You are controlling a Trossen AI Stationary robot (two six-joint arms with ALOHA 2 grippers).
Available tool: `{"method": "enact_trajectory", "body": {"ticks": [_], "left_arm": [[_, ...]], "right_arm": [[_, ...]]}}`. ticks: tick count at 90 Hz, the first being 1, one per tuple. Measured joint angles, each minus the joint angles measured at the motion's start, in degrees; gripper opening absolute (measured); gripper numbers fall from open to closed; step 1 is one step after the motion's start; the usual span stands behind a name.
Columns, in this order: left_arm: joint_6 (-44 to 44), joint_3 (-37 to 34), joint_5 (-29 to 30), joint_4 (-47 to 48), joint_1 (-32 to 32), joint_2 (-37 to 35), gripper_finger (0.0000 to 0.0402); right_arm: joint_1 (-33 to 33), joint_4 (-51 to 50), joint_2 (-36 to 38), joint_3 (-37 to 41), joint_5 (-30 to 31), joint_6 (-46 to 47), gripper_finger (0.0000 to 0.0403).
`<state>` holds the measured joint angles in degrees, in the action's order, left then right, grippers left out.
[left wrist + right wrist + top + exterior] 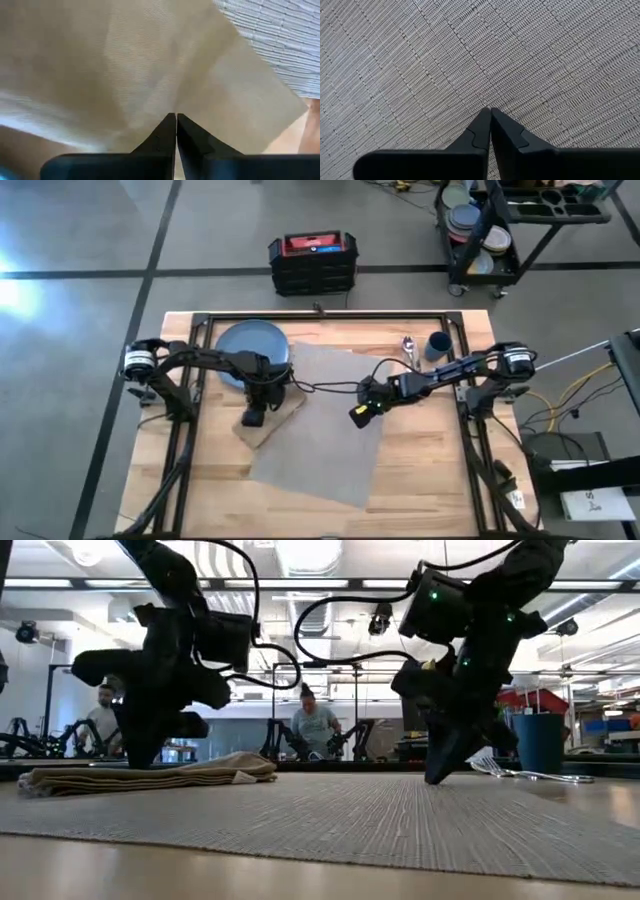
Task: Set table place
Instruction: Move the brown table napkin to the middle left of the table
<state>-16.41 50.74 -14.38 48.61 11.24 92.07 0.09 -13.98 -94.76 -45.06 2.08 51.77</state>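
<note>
The left gripper (254, 418) is over the tan napkin (268, 418), which lies on the worktop (430, 470) against the left edge of the grey placemat (320, 430). Its jaws are together with the tips down at the cloth; the wrist view shows no fabric between them, so this reads as pressing or sliding, not lifting.

The right gripper (358, 416) has its jaws together as well, tips on the placemat weave near the mat's right side. Judgement: it pins or drags the mat, which lies rotated against the worktop edges and probably needs squaring.

The blue plate (252, 350) sits at the far left of the worktop, its near edge at the placemat corner and not yet centred on the mat. The dark-blue cup (437, 346) stands off the mat at the far right, with cutlery (409, 346) just beside it.

Count: one placemat, one napkin, one plate, one cup. The number of cutlery pieces cannot be resolved.
</note>
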Motion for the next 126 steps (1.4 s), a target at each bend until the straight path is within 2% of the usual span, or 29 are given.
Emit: {"method": "enact_trajectory", "body": {"ticks": [12, 21, 33, 43, 57, 69, 82, 91, 113, 126], "left_arm": [[1.1, 0.1, 10.7, -4.2, -0.1, 0.0, 0.0000], [2.2, 1.8, 14.7, -6.4, 0.0, -0.1, 0.0000], [12.3, 8.1, 22.1, -0.4, -0.1, 1.1, 0.0000], [17.0, 14.5, 23.5, 6.1, -0.5, 3.4, 0.0000], [20.9, 22.9, 23.5, 8.5, -2.4, 5.7, 0.0000], [29.0, 26.3, 23.9, 10.9, -3.4, 6.3, 0.0000], [35.0, 23.5, 23.1, 11.8, -5.1, 6.3, 0.0000], [35.4, 18.9, 20.4, 9.3, -6.8, 6.3, 0.0000], [36.4, 8.2, 20.7, 6.2, -7.8, 6.3, 0.0000], [37.3, 3.6, 16.9, 5.8, -8.0, 5.9, 0.0000]], "right_arm": [[0.0, -0.1, 0.1, 0.0, 0.2, 0.1, 0.0000], [0.0, -0.2, 0.3, 0.0, 0.3, 0.4, 0.0000], [0.0, -0.3, 0.5, 0.0, 0.5, 0.9, 0.0000], [-0.1, -0.2, 0.6, 0.1, 0.8, 1.1, 0.0000], [-0.3, 0.5, 0.6, 0.1, 1.1, 0.7, 0.0000], [-0.4, 0.9, 0.6, 0.1, 1.3, 0.7, 0.0000], [-0.4, 0.9, 0.6, 0.1, 1.3, 0.3, 0.0000], [-0.4, 0.9, 0.6, 0.1, 1.4, -0.4, 0.0000], [-0.4, 0.9, 0.6, 0.1, 1.4, -1.5, 0.0000], [-0.4, 0.9, 0.7, 0.1, 1.4, -1.6, 0.0000]]}}
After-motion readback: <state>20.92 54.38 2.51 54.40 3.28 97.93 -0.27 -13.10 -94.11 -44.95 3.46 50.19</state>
